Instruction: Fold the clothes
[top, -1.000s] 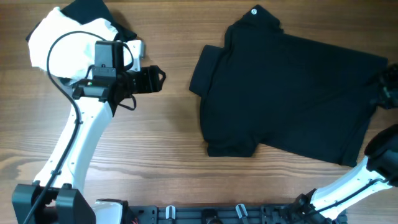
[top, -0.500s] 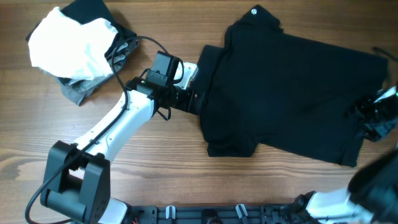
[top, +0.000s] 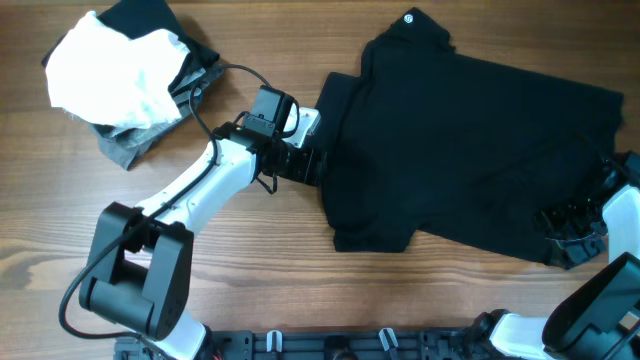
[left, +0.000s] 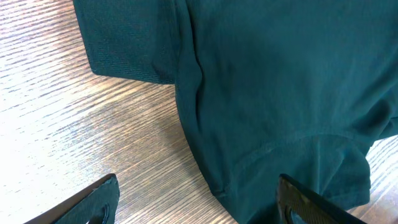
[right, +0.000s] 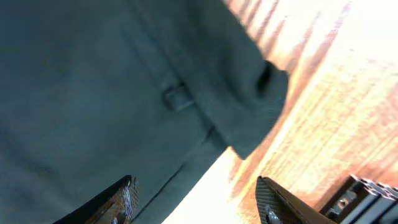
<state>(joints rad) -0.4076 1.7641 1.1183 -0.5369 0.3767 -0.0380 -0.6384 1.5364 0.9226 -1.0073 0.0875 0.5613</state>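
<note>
Near edge: the left arm (top: 190, 195) rises from its base and reaches away and to the right across the bare tabletop (top: 260, 270). The right arm (top: 622, 215) enters at the near right corner.

Left jaws: stand wide. In the left wrist view both fingertips (left: 93, 200) sit at the lower corners, well apart, with nothing gripped between them. Wood grain and the shirt's edge lie below them. From overhead they are at the left edge of the black shirt (top: 470, 140), just below a sleeve (top: 330, 110) that juts out toward the left.

Right jaws: also apart. The right wrist view shows the fingertips (right: 121, 196) on either side of the frame bottom, with dark fabric and a strip of tabletop under them, and no fabric pinched. From overhead they are at the shirt's near right corner.

Shirt: spread flat on the right half of the tabletop, unfolded. There is a small white mark (top: 409, 18) at its far edge.

Far left corner: a white garment (top: 110, 75) heaped on a grey garment (top: 125, 150), well apart from the shirt. Some dark fabric (top: 150, 15) lies behind the heap.
</note>
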